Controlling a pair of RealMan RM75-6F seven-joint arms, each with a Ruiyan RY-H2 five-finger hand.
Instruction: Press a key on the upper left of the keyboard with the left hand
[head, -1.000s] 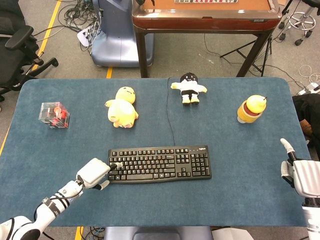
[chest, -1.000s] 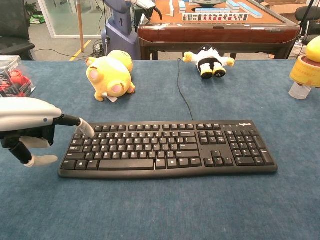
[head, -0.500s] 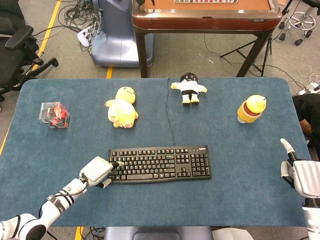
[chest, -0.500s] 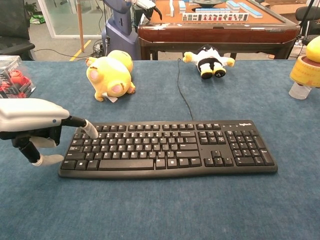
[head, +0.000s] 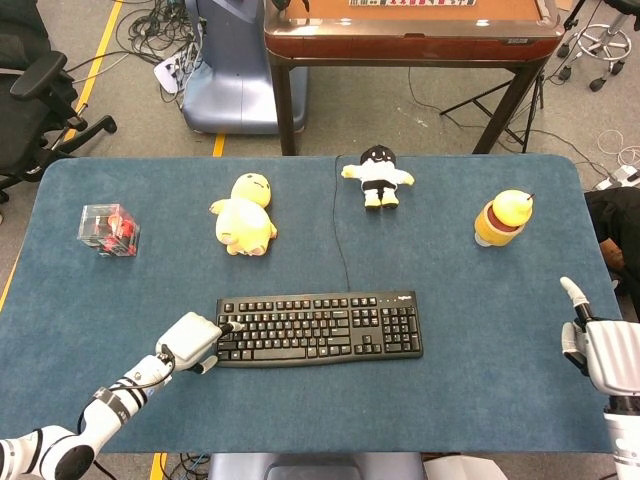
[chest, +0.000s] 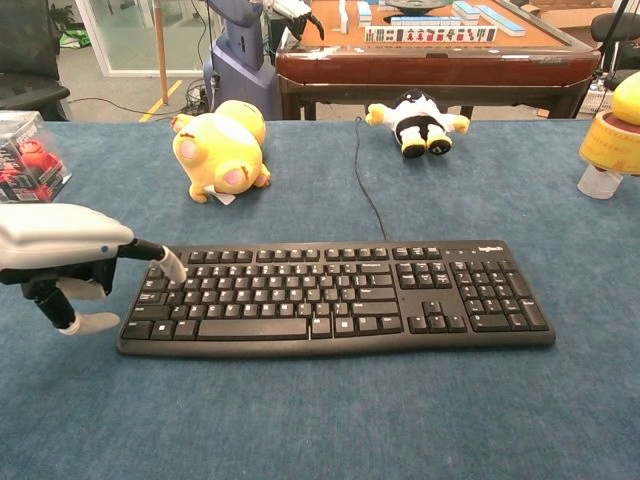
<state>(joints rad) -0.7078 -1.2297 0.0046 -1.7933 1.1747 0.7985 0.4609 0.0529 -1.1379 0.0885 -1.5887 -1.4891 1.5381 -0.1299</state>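
Note:
A black keyboard (head: 320, 328) (chest: 340, 295) lies near the table's front edge, its cable running toward the far side. My left hand (head: 190, 342) (chest: 60, 250) sits at the keyboard's left end. One finger is stretched out and the rest are curled under. The fingertip (head: 228, 327) (chest: 172, 268) rests on a key in the upper-left rows and appears to touch it. My right hand (head: 595, 345) stays at the table's right edge, far from the keyboard, holding nothing, with one finger pointing up.
A yellow plush (head: 244, 215) and a black-and-white doll (head: 378, 176) lie beyond the keyboard. A clear box with red contents (head: 108, 230) stands far left, and a yellow-orange toy (head: 502, 218) far right. A brown table (head: 410, 30) stands behind.
My left fingertip edged right over the upper-left keys, then drew slightly back and dropped lower onto them. The right hand has not moved.

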